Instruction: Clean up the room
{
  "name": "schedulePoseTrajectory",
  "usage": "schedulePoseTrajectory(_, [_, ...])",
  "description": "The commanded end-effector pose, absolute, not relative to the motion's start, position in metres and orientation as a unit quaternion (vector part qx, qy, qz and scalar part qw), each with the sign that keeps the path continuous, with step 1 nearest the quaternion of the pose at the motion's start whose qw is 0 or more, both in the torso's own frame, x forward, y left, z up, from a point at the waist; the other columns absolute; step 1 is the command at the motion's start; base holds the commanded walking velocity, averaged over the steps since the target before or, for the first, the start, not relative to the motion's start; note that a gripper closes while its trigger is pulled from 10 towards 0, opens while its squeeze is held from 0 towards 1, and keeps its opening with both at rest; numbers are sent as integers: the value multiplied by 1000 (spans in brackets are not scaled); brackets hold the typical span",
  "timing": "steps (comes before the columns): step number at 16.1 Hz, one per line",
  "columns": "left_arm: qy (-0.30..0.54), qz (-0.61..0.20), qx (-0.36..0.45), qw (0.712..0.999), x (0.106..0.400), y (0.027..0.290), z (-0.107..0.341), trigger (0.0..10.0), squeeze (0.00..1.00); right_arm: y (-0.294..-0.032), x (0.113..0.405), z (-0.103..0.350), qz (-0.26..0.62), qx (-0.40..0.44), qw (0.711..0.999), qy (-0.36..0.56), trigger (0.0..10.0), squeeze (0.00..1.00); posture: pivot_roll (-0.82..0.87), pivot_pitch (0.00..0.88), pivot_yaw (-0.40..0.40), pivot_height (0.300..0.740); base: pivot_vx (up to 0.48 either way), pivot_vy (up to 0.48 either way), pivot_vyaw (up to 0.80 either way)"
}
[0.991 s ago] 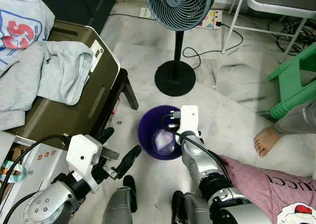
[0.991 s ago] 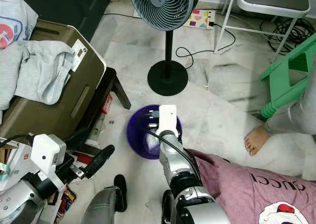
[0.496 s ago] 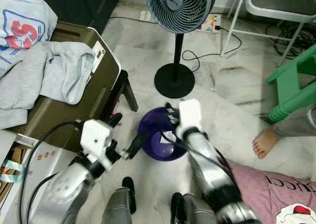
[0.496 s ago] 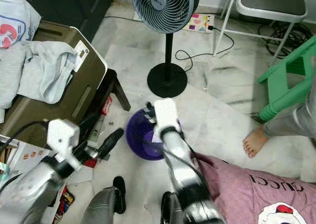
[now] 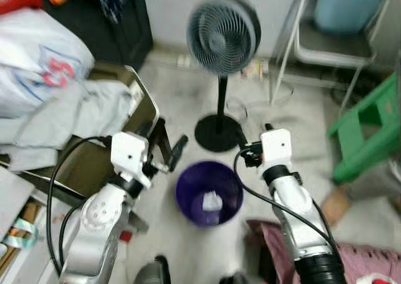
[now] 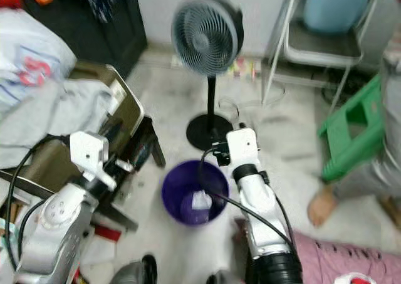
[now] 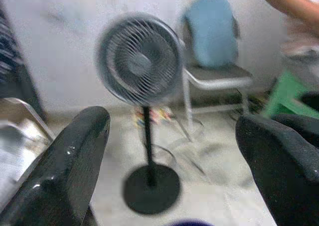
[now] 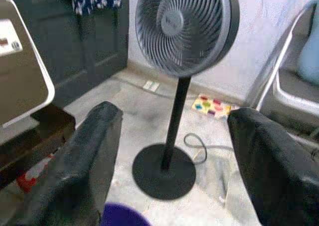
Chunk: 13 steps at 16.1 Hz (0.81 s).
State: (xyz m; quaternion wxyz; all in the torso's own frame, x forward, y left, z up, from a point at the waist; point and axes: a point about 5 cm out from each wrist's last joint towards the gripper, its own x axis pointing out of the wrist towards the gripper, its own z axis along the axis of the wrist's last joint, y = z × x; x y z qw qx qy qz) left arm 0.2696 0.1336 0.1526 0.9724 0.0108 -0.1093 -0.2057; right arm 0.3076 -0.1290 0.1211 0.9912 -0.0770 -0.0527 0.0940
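Purple bin stands on the pale marble floor, between the two raised arms and just in front of the round base of the standing fan. A crumpled white scrap lies at its bottom. The left pincer is held up above the floor to the left of the bin's rim, beside the brown case, and its two black fingers stand wide apart with nothing between them. The right pincer is lifted near the bin's far right rim, pointing toward the fan, and its fingers are likewise spread apart and hold nothing. Grey clothing is heaped over the brown case, with a white bag above it. A green stool stands at the right, a white-framed chair with a blue cushion is behind it, and a person's bare foot rests on the floor nearby. The head views are blurred.
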Motion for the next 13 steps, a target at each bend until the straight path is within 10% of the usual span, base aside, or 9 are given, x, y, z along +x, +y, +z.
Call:
schedulePoseTrajectory(1, [-122,-177,24,976,272,140,152,10000,0,-133,302,118,86,-64,993,-45,10000,1000,-72,3,12,740,0,0,0])
schedulePoseTrajectory(12, [-87,-52,23,995,278,160,126,10000,0,-138,292,125,88,-72,992,-55,10000,1000,-91,0,6,740,0,0,0])
schedulePoseTrajectory(13, [-79,-52,26,995,275,161,122,10000,0,-140,290,125,85,-72,992,-55,10000,400,-88,0,1,740,0,0,0])
